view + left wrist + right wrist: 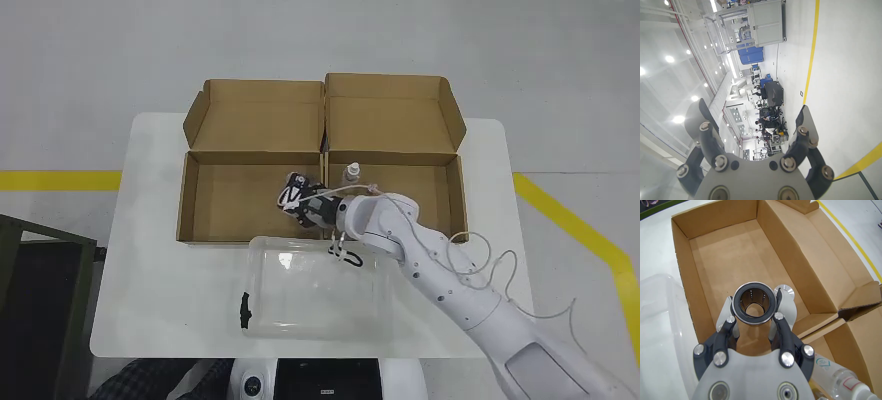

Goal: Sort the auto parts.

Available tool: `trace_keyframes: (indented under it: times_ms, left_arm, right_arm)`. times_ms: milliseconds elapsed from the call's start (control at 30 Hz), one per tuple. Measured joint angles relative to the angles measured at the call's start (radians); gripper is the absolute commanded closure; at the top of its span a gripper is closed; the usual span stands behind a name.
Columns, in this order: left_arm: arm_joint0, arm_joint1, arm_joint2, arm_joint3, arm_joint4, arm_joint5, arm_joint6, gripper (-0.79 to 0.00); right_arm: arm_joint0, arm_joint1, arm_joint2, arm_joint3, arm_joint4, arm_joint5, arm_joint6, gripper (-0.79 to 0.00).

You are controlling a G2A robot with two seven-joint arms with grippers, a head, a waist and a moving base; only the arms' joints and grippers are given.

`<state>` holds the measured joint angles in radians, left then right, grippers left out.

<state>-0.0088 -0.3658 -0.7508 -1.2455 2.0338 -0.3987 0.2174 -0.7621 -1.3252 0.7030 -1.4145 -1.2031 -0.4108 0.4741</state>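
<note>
L gripper (752, 103) is pointing out at the room w/ fingers spread wide and nothing btwn them, so I'm not counting it as a risk.

In the top view, lower left of centre, a small black part (243, 310) is lying by the left wall of the clear bin (300, 300). Above the bin, the left cardboard box (215, 205) is sitting open. At frame centre the R gripper (298, 196) is hovering over that box's right end. Its fingers are closed on the bearing (754, 303), a metal sleeve w/ a black end ring, pinched across its round sides.

Risks, as I'm judging them:
- **Slip:** the pads are gripping a smooth curved surface, so the bearing could be twisting or sliding out if the arm jerks.
- **Bad drop:** it's hanging close to the wall next to the right cardboard box (420, 195), so an off-line drop could be clipping that wall, or rolling after landing.
- **Bottle:** just right of the gripper, a clear bottle (352, 172) is sitting in the right box's upper-left corner near the wrist, and a sideways swing could be bumping it.
- **Bin:** the forearm is crossing over the bin's rim, so lowering carelessly could be nudging the bin.
</note>
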Motion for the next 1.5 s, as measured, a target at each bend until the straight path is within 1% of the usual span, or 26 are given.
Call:
trace_keyframes:
  times_ms: [67, 133, 367, 533, 600, 633, 833, 1167, 1500]
  left_arm:
    - [0.000, 0.000, 0.000, 0.000, 0.000, 0.000, 0.000, -0.785]
    - [0.000, 0.000, 0.000, 0.000, 0.000, 0.000, 0.000, -0.785]
    - [0.000, 0.000, 0.000, 0.000, 0.000, 0.000, 0.000, -0.785]
    - [0.000, 0.000, 0.000, 0.000, 0.000, 0.000, 0.000, -0.785]
    - [0.000, 0.000, 0.000, 0.000, 0.000, 0.000, 0.000, -0.785]
    - [0.000, 0.000, 0.000, 0.000, 0.000, 0.000, 0.000, -0.785]
    - [0.000, 0.000, 0.000, 0.000, 0.000, 0.000, 0.000, -0.785]
    - [0.000, 0.000, 0.000, 0.000, 0.000, 0.000, 0.000, -0.785]
    - [0.000, 0.000, 0.000, 0.000, 0.000, 0.000, 0.000, -0.785]
  right_arm:
    - [0.001, -0.003, -0.004, 0.005, -0.008, 0.000, 0.000, -0.071]
    - [0.002, -0.006, -0.007, 0.008, -0.018, 0.001, 0.002, -0.126]
    - [0.000, -0.015, -0.013, 0.017, -0.041, 0.000, 0.011, -0.172]
    - [-0.001, -0.021, -0.013, 0.024, -0.053, -0.005, 0.017, -0.228]
    - [-0.001, -0.023, -0.012, 0.027, -0.056, -0.008, 0.020, -0.256]
    - [-0.001, -0.024, -0.011, 0.027, -0.057, -0.009, 0.021, -0.283]
    - [-0.004, -0.029, -0.006, 0.030, -0.066, -0.014, 0.027, -0.369]
    - [-0.022, -0.031, 0.014, 0.014, -0.083, -0.021, 0.029, -0.372]
    - [-0.056, -0.021, 0.062, -0.096, -0.101, -0.045, 0.036, -0.372]
